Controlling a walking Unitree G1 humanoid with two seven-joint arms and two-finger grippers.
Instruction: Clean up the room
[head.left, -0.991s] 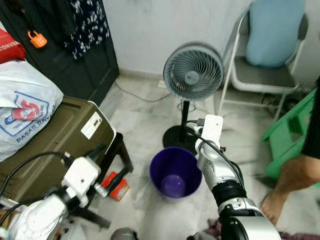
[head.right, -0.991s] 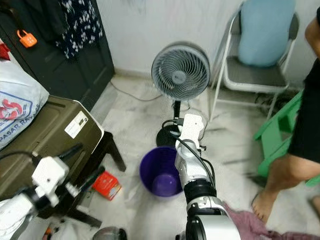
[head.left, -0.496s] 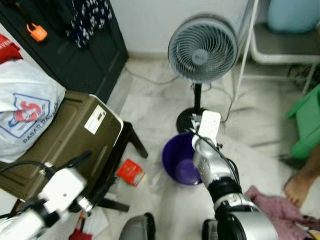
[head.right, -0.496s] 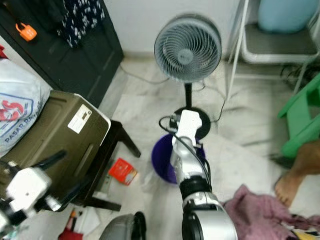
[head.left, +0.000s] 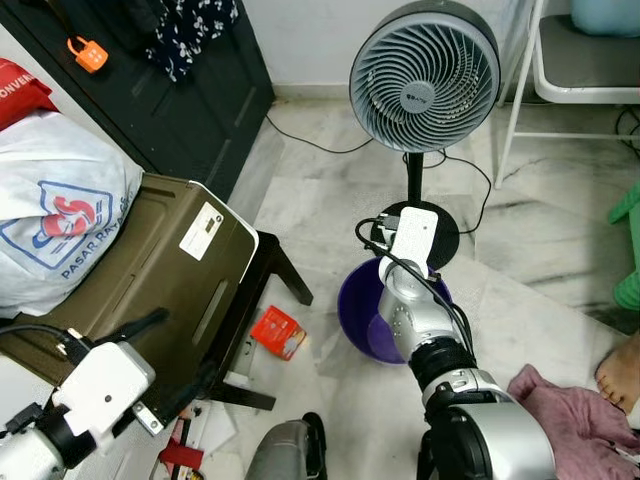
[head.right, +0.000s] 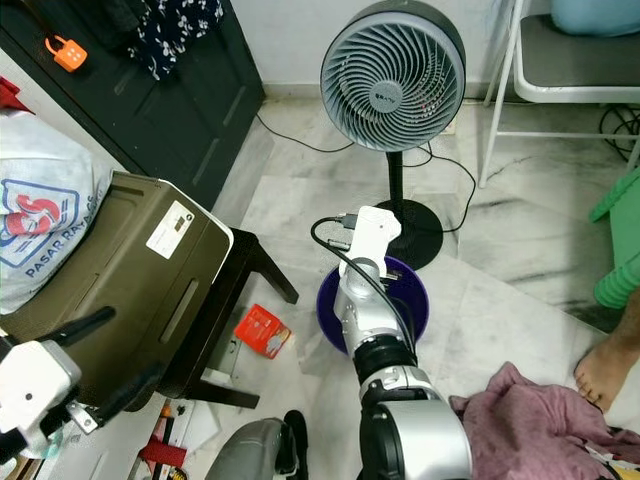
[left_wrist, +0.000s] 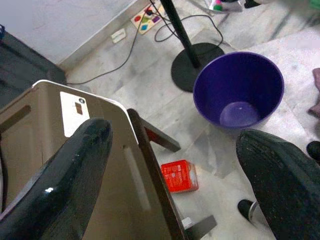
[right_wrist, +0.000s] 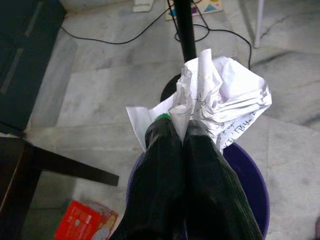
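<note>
Crumpled paper (right_wrist: 220, 107), white with handwriting, pinched between the closed black fingers (right_wrist: 165, 165) of the right gripper (right_wrist: 182, 131), held above the far rim of the purple bucket (left_wrist: 239, 89). Bucket standing on the marble floor (head.left: 300, 205) just in front of the black round base of the grey pedestal fan (head.left: 424, 78). Right arm (head.left: 410, 300) reaching forward over the bucket. Left gripper (left_wrist: 175, 165) spread wide open, holding nothing, hovering over the olive-brown case (head.left: 150, 290) resting on a dark stool (head.left: 270, 290). Small red box (head.left: 278, 332) lying on the floor between stool and bucket. White printed bag (head.left: 55, 220) beside the case; pink cloth (head.right: 520, 420) on the floor near a person's bare foot (head.right: 607, 365).
</note>
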